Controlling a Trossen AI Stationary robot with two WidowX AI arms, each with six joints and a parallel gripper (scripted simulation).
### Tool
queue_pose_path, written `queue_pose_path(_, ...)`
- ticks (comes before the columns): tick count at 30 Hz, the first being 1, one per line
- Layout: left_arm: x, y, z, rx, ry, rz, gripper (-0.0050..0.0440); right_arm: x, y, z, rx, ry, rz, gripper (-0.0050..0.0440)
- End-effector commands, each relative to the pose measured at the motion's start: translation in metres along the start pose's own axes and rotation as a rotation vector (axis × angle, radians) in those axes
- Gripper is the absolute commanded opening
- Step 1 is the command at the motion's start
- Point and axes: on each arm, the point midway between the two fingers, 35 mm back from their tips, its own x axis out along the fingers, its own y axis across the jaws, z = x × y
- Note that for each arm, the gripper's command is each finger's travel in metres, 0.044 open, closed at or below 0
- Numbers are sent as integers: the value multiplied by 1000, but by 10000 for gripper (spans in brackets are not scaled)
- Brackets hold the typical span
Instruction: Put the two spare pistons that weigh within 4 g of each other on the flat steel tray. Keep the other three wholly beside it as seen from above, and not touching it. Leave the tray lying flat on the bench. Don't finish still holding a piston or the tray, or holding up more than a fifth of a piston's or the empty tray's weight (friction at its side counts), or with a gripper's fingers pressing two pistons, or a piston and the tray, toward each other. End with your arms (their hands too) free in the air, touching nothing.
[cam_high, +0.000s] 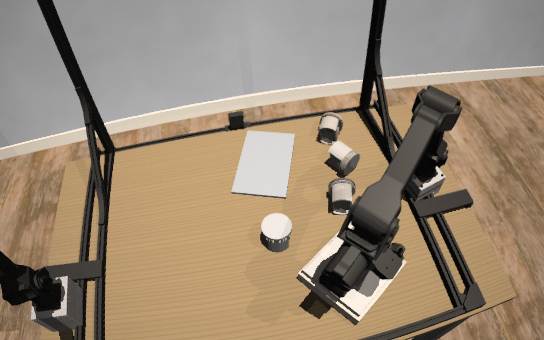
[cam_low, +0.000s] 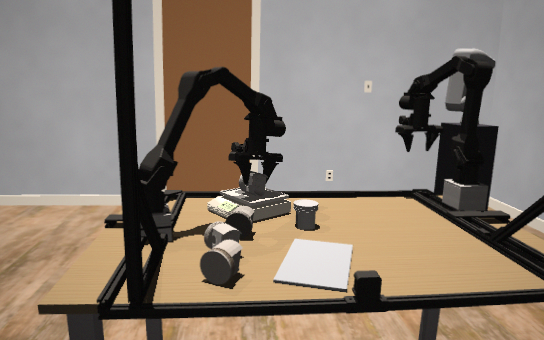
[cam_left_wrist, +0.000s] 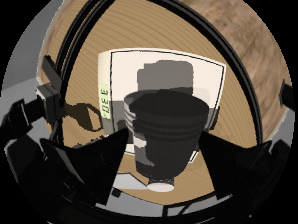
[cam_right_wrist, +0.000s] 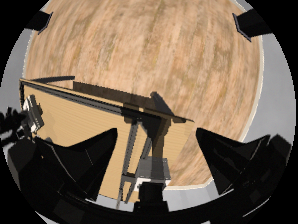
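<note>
One piston (cam_low: 255, 184) (cam_left_wrist: 165, 117) stands on the digital scale (cam_high: 365, 300) (cam_low: 272, 208) (cam_left_wrist: 150, 57), and gripping it well likely means centring the left gripper (cam_high: 345, 267) (cam_low: 256, 183) (cam_left_wrist: 164, 133), closing evenly on the sides, then lifting straight up so the pan isn't dragged. The fingers stand wide apart, holding nothing, with the piston between them. The flat steel tray (cam_high: 265, 162) (cam_low: 315, 265) (cam_left_wrist: 127, 181) lies well apart.
</note>
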Motion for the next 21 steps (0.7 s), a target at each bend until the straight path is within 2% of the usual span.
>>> queue_pose_path(1, 8, 3, -1, -3, 6, 16, 378, 0, 0, 0, -1, 0, 2, 440)
queue_pose_path(2, 8, 3, -1, -3, 6, 16, 158, 0, 0, 0, -1, 0, 2, 440)
queue_pose_path(21, 8, 3, -1, -3, 6, 16, 158, 0, 0, 0, -1, 0, 2, 440)
